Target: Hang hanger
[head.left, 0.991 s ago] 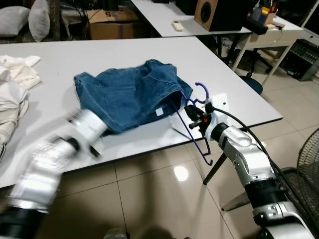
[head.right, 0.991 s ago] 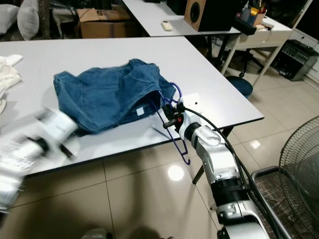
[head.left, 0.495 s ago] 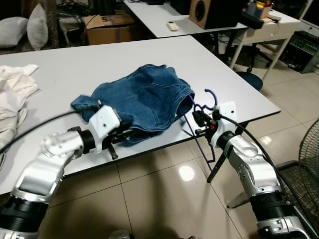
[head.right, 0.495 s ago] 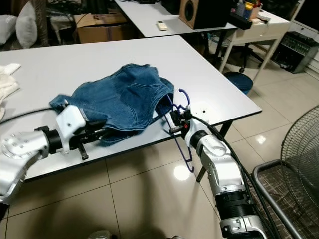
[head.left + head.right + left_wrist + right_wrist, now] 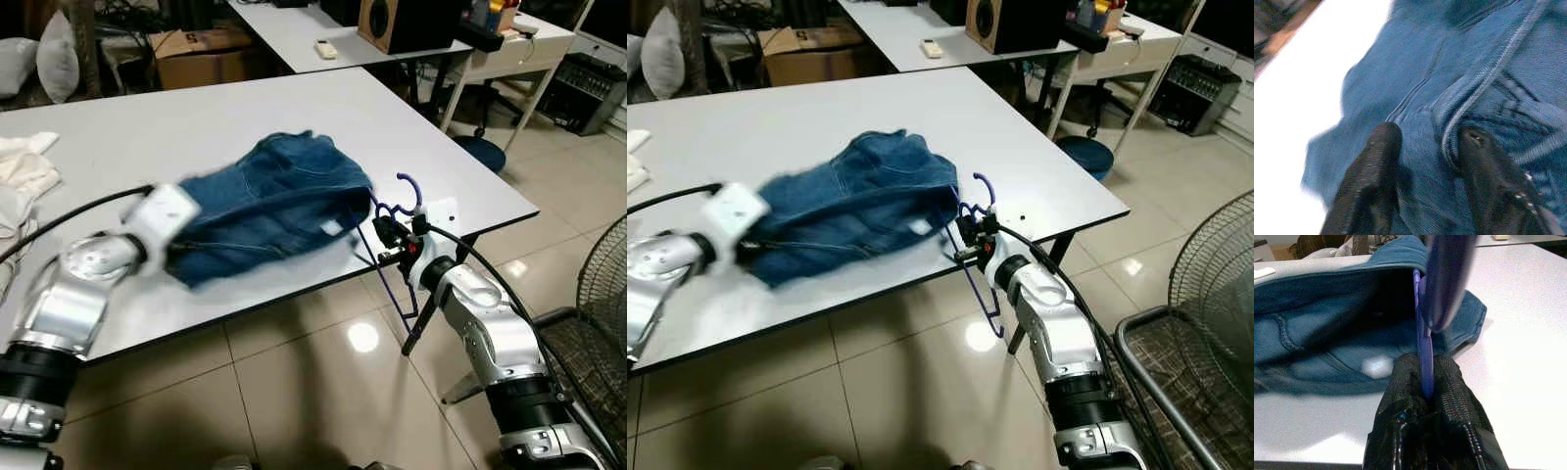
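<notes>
A blue denim garment [image 5: 269, 206] lies on the white table [image 5: 196, 108], blurred by motion and stretched toward my left. My left gripper [image 5: 181, 235] is at its left end, shut on a fold of the denim [image 5: 1488, 49] that sits between the two black fingers [image 5: 1378, 161]. At the table's front right edge my right gripper [image 5: 387, 235] is shut on a purple hanger [image 5: 407, 191]. The hanger's hook stands up and its lower part hangs below the table edge [image 5: 991, 294]. One arm of the hanger [image 5: 1442, 279] reaches into the garment's open waist [image 5: 1327, 323].
White clothes [image 5: 24, 171] lie at the table's left end. Behind stand a cardboard box [image 5: 201, 54], pillows [image 5: 57, 64] and a second table with a speaker [image 5: 397, 22] and a remote [image 5: 324, 46]. A blue stool [image 5: 480, 152] and a fan [image 5: 1215, 284] stand at the right.
My left arm swung in from the low left, closed on the denim's left end and has drawn it leftward. The right gripper has kept hold of the hanger. The camera shifted slightly.
</notes>
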`<state>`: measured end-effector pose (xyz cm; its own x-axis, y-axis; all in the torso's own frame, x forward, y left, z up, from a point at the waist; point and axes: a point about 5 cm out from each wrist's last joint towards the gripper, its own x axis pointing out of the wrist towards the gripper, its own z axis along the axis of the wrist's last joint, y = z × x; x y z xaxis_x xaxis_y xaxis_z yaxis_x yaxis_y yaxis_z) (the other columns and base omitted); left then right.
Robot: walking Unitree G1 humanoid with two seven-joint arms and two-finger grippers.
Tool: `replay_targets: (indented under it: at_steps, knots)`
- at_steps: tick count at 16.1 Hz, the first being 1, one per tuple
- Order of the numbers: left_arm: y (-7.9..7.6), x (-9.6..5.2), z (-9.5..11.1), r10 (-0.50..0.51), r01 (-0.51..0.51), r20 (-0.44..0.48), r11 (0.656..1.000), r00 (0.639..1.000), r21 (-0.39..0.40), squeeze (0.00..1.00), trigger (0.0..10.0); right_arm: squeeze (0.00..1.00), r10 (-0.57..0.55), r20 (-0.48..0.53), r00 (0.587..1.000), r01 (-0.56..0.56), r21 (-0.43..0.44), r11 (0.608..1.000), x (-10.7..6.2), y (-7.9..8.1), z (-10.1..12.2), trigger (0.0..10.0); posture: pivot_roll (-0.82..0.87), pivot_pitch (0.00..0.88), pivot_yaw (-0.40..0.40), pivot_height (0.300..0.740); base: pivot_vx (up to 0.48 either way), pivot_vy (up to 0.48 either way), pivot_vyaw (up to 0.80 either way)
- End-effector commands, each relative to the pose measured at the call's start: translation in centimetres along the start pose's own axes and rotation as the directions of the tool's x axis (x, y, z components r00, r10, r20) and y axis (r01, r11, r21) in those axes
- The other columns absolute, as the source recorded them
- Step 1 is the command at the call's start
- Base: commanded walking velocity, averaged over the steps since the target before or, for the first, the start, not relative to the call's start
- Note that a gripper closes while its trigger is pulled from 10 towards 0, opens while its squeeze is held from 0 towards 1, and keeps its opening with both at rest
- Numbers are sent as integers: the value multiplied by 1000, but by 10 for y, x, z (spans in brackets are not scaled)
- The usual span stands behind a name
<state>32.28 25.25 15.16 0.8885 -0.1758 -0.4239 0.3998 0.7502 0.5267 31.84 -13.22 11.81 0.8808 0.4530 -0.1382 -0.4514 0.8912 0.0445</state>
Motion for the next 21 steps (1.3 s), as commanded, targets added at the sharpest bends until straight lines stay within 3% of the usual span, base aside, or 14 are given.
replay_targets:
  at_steps: [1,4,5,6,7,8,9,10,11,13,14,17,18,21]
  knots:
    - [18,-3,4,130,-130,2,991,992,30,1000,10000,0,7,12,1000,-6,-20,1000,1,1,6,10000,90,0,-37,740,0,0,0]
    - [44,-13,10,400,-407,75,903,914,139,1000,10000,0,15,20,1000,-15,-14,1000,2,6,7,10000,93,0,-47,740,0,0,0]
    - [46,-12,14,438,-451,115,878,892,159,1000,10000,0,7,26,1000,-7,-6,1000,3,6,8,10000,95,0,-48,740,0,0,0]
    - [40,-7,13,380,-392,116,912,918,122,1000,10000,0,6,26,1000,-6,-5,1000,4,7,8,10000,93,0,-48,740,0,0,0]
    - [20,0,5,194,-196,70,980,979,32,1000,10000,0,10,26,1000,-10,-6,1000,5,8,8,10000,95,0,-47,740,0,0,0]
    - [6,1,7,73,-71,101,997,992,-18,1000,10000,0,14,25,1000,-14,-6,1000,5,9,8,10000,95,0,-47,740,0,0,0]
    - [-15,-3,12,-115,126,178,991,977,-49,1000,10000,0,20,23,1000,-20,-7,1000,5,11,7,10000,96,0,-48,740,0,0,0]
    - [-24,-6,13,-191,204,195,978,962,-45,1000,10000,0,22,22,1000,-22,-7,1000,5,12,7,10000,96,0,-48,740,0,0,0]
    - [-36,-13,9,-335,347,191,937,923,-31,1000,10000,0,25,20,999,-25,-6,1000,6,13,7,10000,97,0,-47,740,0,0,0]
    - [-43,-22,9,-454,470,215,882,864,-25,1000,10000,0,27,19,999,-27,-4,1000,6,14,6,10000,98,0,-48,740,0,0,0]
    - [-47,-30,18,-534,561,274,827,800,-26,1000,10000,0,29,17,999,-29,-3,1000,7,15,6,10000,101,0,-50,740,0,0,0]
    - [-55,-31,36,-562,609,365,793,742,-15,1000,10000,0,30,16,999,-30,-4,1000,8,15,6,10000,100,0,-49,740,0,0,0]
    - [-68,-29,61,-563,656,496,755,662,-18,1000,10000,0,29,17,999,-29,-4,1000,8,14,7,10000,97,0,-46,740,0,0,0]
    - [-83,-19,88,-509,704,635,706,581,-77,1000,10000,0,24,15,1000,-24,-2,1000,9,13,8,10000,86,0,-40,740,0,0,0]
